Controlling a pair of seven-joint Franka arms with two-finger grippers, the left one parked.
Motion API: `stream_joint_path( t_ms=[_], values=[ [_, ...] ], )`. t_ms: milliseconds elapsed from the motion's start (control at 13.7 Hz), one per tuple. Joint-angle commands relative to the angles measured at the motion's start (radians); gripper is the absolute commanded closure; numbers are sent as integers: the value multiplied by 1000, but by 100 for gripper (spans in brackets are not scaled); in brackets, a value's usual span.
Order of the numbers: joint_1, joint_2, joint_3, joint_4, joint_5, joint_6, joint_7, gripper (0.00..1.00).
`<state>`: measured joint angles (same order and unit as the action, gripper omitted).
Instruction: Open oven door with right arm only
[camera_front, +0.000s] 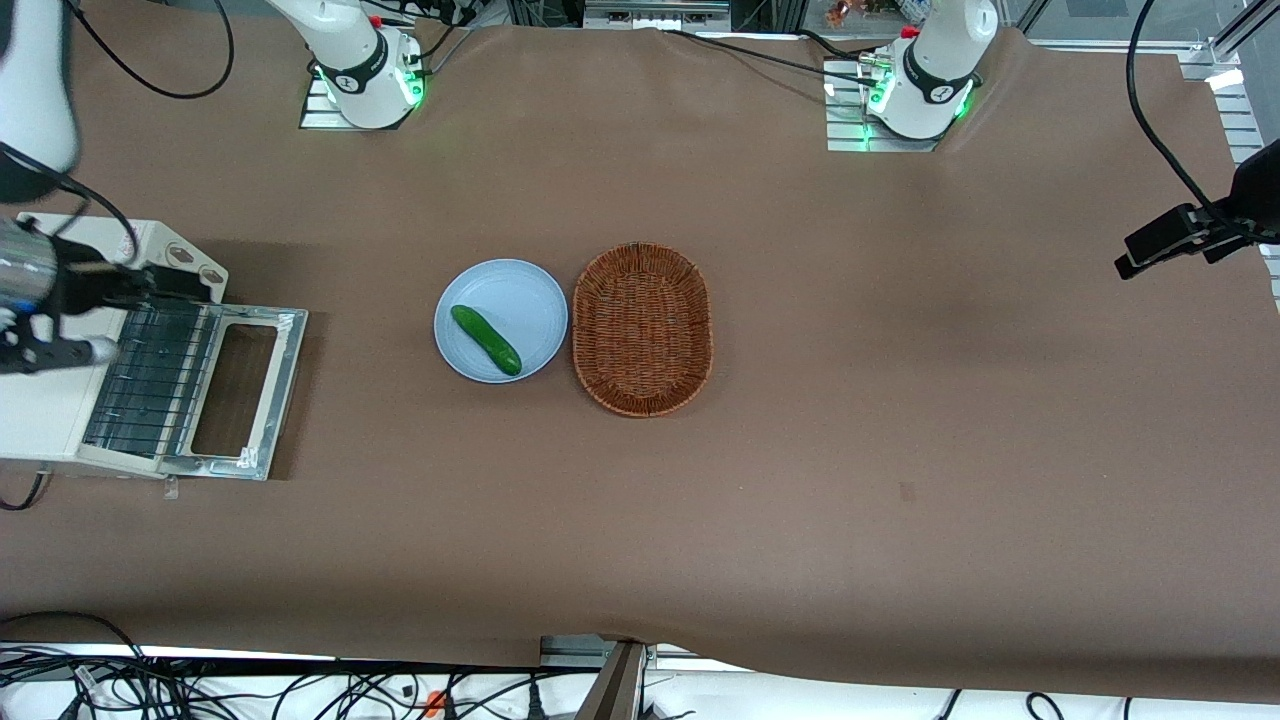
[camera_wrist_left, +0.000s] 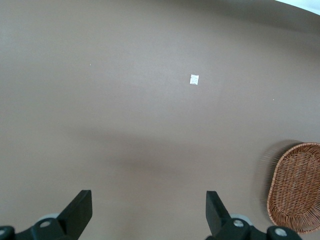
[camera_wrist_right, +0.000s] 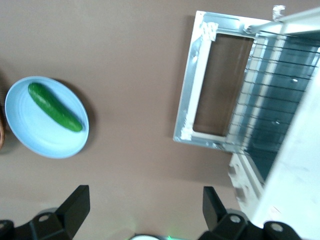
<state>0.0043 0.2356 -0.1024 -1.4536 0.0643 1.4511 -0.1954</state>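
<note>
Oven door (camera_front: 235, 390) lies swung down flat on the brown bench (camera_front: 800, 500) in the front view, hinged at the oven mouth, its long axis running toward the camera, with the claw (camera_front: 45, 320) raised over the oven body at the working arm's end. Right wrist view shows the claw (camera_wrist_right: 142, 212) spread wide, gripping nothing, well clear above the door (camera_wrist_right: 217, 82), so any further move appears to be retreat.

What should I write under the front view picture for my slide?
Cream-white toaster oven's door lies open; black two-finger gripper open above the oven.
</note>
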Motion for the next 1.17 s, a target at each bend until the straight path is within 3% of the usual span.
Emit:
stream_joint_path(
  t_ms=[0, 146, 366, 659, 1098],
  values=[
    [-6, -106, 3, -46, -3, -29, -36, 0],
    [-7, -201, 13, -143, -33, 18, -29, 0],
    [-67, -355, 21, -357, -21, 205, -22, 0],
    [-36, -358, 81, -335, -26, 150, -4, 0],
    [-35, -269, 78, -231, -35, 60, 4, 0]
  ],
)
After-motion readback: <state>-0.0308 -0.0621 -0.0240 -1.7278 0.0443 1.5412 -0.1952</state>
